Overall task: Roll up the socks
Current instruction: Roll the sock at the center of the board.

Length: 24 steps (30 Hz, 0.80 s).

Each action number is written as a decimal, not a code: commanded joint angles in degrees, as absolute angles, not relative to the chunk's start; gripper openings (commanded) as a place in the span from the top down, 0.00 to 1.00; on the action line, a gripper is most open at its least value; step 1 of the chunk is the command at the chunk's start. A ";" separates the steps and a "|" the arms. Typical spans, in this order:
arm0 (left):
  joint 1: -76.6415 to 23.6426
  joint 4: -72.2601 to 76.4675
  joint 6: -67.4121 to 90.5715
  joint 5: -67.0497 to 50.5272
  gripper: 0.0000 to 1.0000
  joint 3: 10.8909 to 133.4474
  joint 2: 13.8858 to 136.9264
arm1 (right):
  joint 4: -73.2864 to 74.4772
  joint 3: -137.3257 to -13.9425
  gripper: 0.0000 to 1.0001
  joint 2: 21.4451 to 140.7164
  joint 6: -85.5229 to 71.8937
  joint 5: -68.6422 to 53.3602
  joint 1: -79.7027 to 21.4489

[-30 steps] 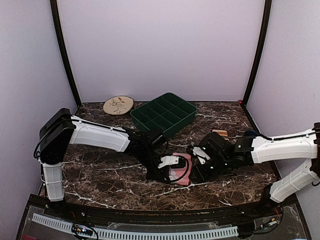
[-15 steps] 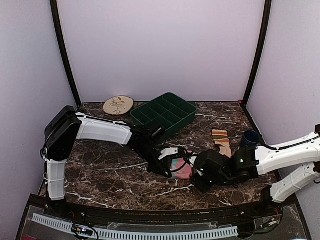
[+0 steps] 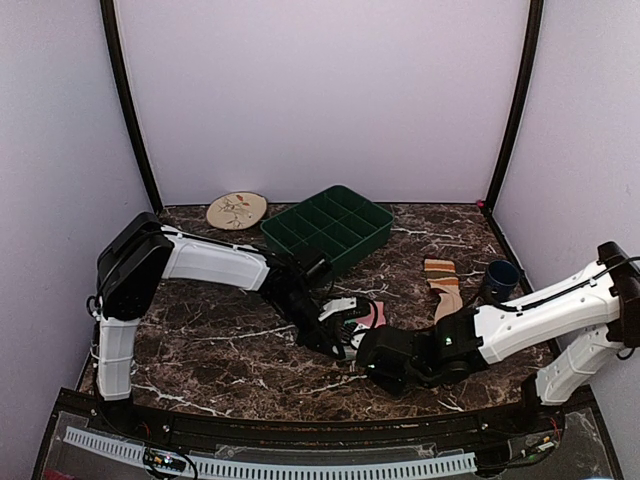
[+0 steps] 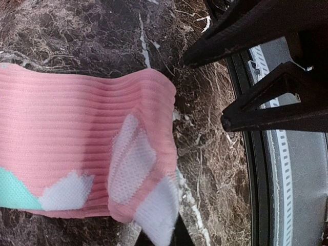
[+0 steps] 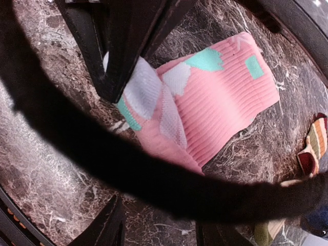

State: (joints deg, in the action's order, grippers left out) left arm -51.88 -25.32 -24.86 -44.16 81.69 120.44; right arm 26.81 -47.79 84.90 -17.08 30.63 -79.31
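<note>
My right arm has swung in toward the left and the near edge over the last second. That has uncovered the tan sock (image 3: 445, 290) and the dark blue cup (image 3: 500, 277) it was hiding. The left arm has drawn its elbow in, and its wrist sits slightly farther back than before.

The left gripper (image 3: 350, 325) is clamped on a corner of the pink sock (image 4: 77, 143). That corner, white mesh with a pink edge, is lifted and folded back over the ribbed body of the sock. The rest of the pink sock lies flat on the marble table (image 3: 200, 350), near the middle and slightly right of centre, with its mint and white patches facing up. From above I see only a sliver of pink between the two wrists.

The right gripper (image 4: 202, 92) has its fingers spread and holds nothing. Its tips hang over bare marble just beside the folded edge, not touching the fabric. A black cable crosses the right wrist view and blocks part of the sock.

The tan sock lies flat to the right of the pink one and apart from it, with its striped cuff at the far end. The cup stands just right of that cuff. The green divided tray (image 3: 290, 238) sits at the far centre, and the round patterned plate (image 3: 237, 210) is at the far left.
</note>
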 commanded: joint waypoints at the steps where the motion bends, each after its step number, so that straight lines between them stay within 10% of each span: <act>1: -51.26 -26.71 -24.19 -46.97 1.00 83.56 121.12 | 24.97 -50.18 0.54 87.12 -12.56 33.86 -80.32; 24: -49.75 -26.29 -23.17 -50.01 1.00 84.00 123.00 | 18.62 -49.27 0.49 93.94 -3.83 38.35 -75.03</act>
